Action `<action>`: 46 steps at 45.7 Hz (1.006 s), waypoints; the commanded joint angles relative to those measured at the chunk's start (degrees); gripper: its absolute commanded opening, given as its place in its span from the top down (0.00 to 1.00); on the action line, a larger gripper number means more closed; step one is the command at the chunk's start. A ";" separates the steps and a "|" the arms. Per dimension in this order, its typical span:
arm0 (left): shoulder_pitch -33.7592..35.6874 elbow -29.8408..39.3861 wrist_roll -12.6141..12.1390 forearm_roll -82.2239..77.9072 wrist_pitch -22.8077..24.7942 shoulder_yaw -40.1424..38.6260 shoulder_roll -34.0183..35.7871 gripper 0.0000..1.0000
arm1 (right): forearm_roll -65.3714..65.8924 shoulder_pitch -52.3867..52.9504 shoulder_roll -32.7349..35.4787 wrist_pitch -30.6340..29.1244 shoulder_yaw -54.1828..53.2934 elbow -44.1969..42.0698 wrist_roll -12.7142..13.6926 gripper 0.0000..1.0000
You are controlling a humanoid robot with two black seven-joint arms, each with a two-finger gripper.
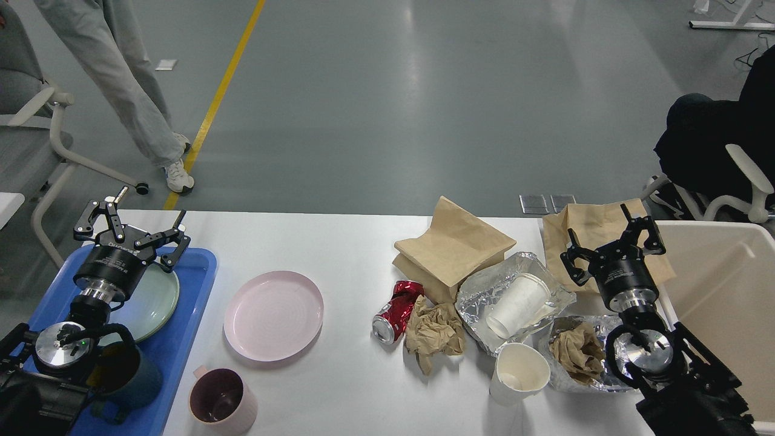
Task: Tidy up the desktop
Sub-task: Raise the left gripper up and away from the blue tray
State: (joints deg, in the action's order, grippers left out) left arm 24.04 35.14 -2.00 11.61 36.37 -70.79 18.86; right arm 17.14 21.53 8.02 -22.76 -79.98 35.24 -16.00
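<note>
The white desktop [339,242] carries dishes on the left and rubbish on the right. My left gripper [130,227] hovers open over the blue tray [200,272], above a pale green plate [154,300]. A pink plate [273,315] and a pink mug [221,402] lie on the desktop beside the tray. My right gripper [611,242] stands open and empty above a brown paper bag [590,233]. Near it are a crushed red can [396,310], crumpled brown paper [433,333], a foil tray [478,297] holding a white cup [517,303], and another white cup [517,372].
A beige bin [720,290] stands at the desktop's right end. A dark teal mug [124,372] sits on the blue tray. A second foil tray [599,357] holds crumpled paper [578,354]. Folded brown paper [451,248] lies mid-desktop. A person [133,91] and chairs stand beyond.
</note>
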 commanded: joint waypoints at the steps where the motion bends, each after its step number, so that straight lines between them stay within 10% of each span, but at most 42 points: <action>1: 0.05 0.01 -0.03 -0.36 -0.34 0.04 -0.22 0.04 | 0.00 0.00 -0.02 0.00 0.00 -0.08 0.00 0.00; 27: 0.83 0.01 0.15 -1.60 -0.34 1.96 5.04 0.04 | 0.00 0.00 -0.02 0.00 0.00 0.01 0.00 0.00; 46: 20.60 -0.78 -0.82 -1.59 -0.78 48.79 20.16 0.04 | 0.00 0.00 -0.02 -0.09 0.00 0.09 0.00 0.00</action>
State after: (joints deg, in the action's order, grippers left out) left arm 38.08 34.35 -2.23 10.22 35.30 -35.97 36.73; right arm 17.15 21.53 8.00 -22.83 -79.98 35.26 -16.00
